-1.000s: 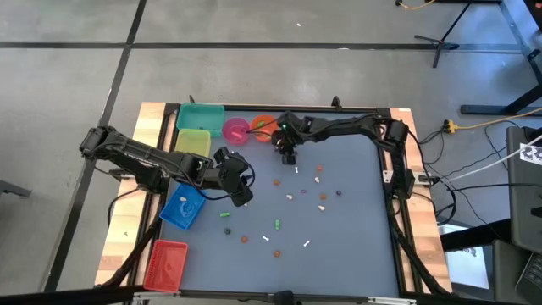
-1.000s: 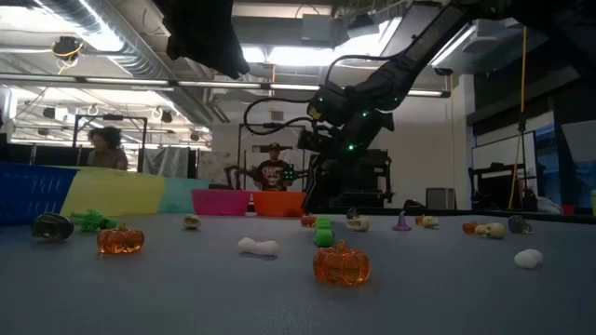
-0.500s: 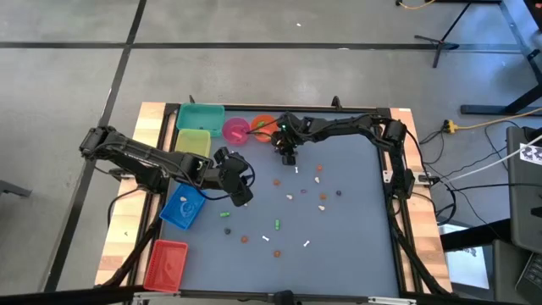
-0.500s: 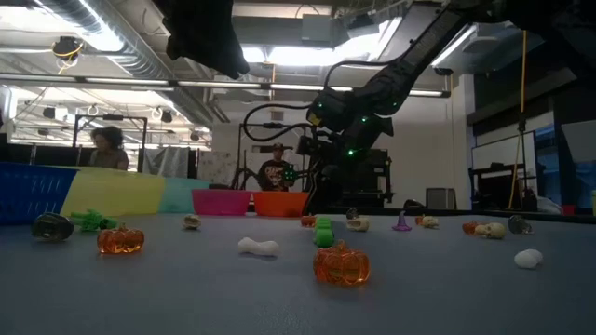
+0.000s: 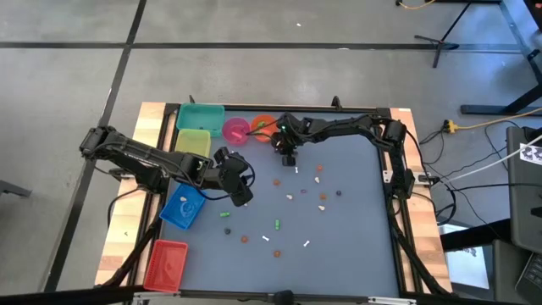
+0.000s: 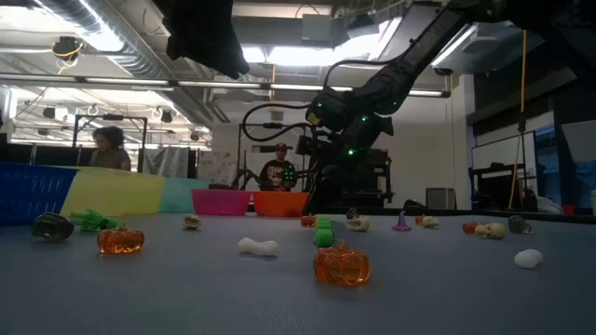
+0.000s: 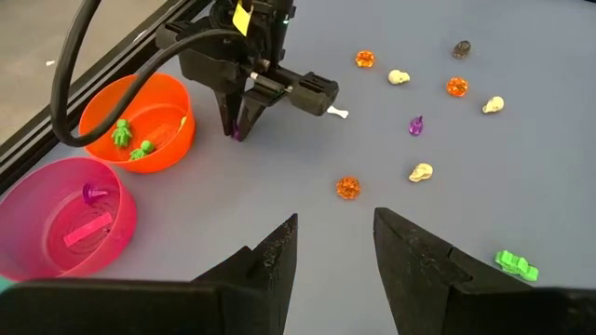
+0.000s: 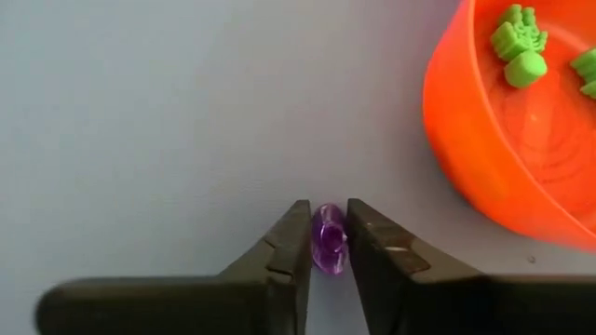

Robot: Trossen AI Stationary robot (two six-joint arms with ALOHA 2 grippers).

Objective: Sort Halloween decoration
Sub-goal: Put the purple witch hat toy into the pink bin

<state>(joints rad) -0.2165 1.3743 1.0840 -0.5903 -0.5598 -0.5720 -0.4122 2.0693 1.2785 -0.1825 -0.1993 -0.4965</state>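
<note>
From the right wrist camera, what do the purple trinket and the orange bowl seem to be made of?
The purple trinket, between the right hand's fingers, looks like translucent glossy plastic: light glows through it. The orange bowl seems smooth moulded plastic with a soft sheen, slightly see-through at the wall.

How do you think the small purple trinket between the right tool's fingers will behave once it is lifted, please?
The purple trinket looks glossy and rounded, so it may slip or twist in the right tool. It is tiny against the fingers, so probably very light. It looks like stiff plastic, unlikely to deform.
</note>
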